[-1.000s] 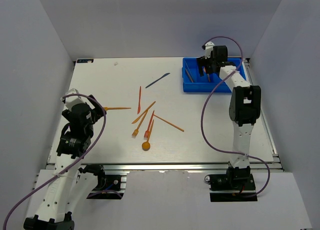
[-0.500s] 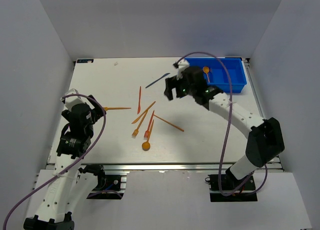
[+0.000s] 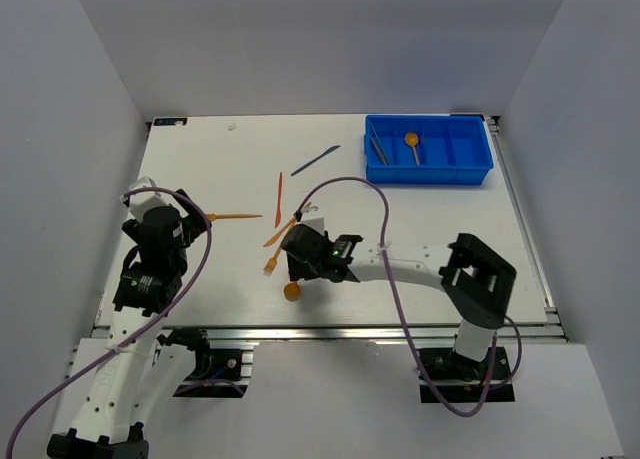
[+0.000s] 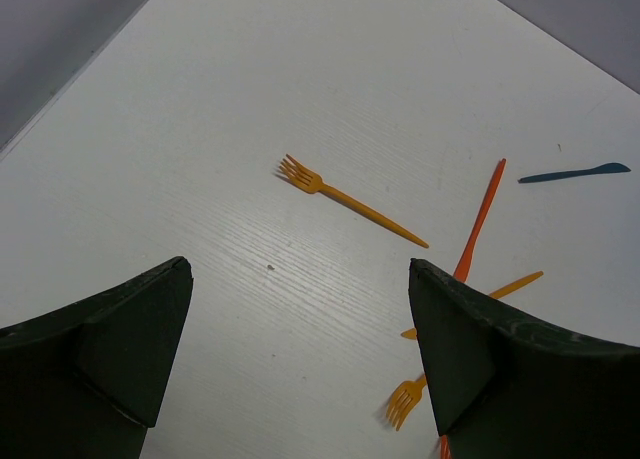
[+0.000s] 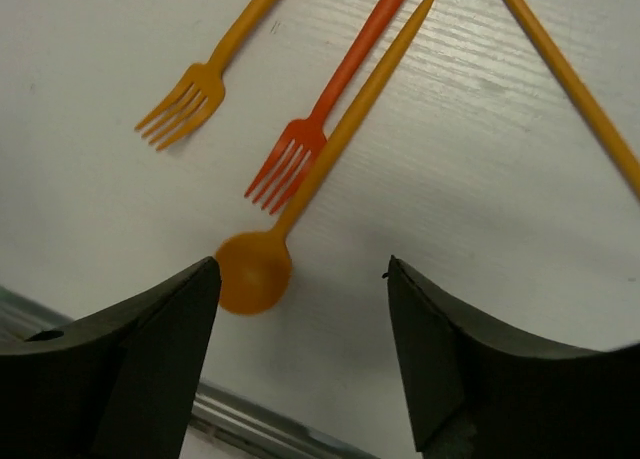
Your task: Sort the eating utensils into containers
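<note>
The blue tray (image 3: 480, 165) stands at the back right and holds a dark knife (image 3: 378, 147) and an orange spoon (image 3: 412, 142) in separate compartments. My right gripper (image 3: 297, 271) is open and empty, low over the table near the front. In the right wrist view the gripper (image 5: 300, 284) has an orange spoon's bowl (image 5: 253, 272) beside its left finger. A red-orange fork (image 5: 318, 124), an orange fork (image 5: 186, 100) and an orange handle (image 5: 570, 79) lie beyond. My left gripper (image 3: 192, 219) is open and empty; it also shows in the left wrist view (image 4: 298, 309), with an orange fork (image 4: 350, 199) ahead of it.
A red-orange knife (image 3: 279, 197) and a dark blue knife (image 3: 315, 160) lie mid-table. The right arm stretches across the front of the table from its base. The table's front metal rail (image 5: 250, 419) runs close behind the right fingers. Grey walls enclose three sides.
The right arm swung from the tray down to the front middle, over the loose utensils. An orange spoon now lies in the tray. The left arm has not moved.
</note>
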Motion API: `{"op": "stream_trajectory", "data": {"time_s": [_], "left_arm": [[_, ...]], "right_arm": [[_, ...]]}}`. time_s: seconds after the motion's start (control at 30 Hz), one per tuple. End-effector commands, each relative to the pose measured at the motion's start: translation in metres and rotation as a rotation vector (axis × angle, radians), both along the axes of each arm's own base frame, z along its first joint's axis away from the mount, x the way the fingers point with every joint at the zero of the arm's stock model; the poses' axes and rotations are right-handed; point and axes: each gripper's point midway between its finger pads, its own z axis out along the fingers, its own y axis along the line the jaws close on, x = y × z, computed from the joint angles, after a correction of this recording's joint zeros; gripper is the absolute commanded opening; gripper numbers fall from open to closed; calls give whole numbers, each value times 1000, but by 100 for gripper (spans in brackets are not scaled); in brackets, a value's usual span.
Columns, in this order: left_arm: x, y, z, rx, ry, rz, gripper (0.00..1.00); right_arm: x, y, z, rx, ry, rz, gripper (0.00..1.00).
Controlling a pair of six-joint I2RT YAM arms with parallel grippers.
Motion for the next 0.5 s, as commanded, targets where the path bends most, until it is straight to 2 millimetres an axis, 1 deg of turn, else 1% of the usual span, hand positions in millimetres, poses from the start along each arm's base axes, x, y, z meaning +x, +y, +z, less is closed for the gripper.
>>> {"op": "stream_trajectory", "data": {"time_s": [0.0, 0.03, 0.07, 0.13, 0.17, 0.4, 0.47], "left_arm": [[0, -2, 0, -1, -2, -9, 98], [0, -2, 0, 2, 1, -8, 98], [1, -2, 0, 1, 1, -10, 98], [0, -2, 1, -1, -3, -11, 98], [0, -3, 1, -2, -6, -14, 98], [1, -5, 2, -4, -9, -27, 98], [1, -5, 3, -6, -14, -28, 98]], "right_arm": [[19, 8, -7, -5, -1, -193, 60], [20, 8, -10, -25, -10, -208, 46], [20, 13, -10, -38, -25, -219, 46], [16, 16, -16, -56, -22, -213, 46], [15, 18, -16, -51, -20, -215, 46], [14, 16, -21, -73, -36, -247, 42], [13, 14, -29, -97, -27, -255, 40]]}}
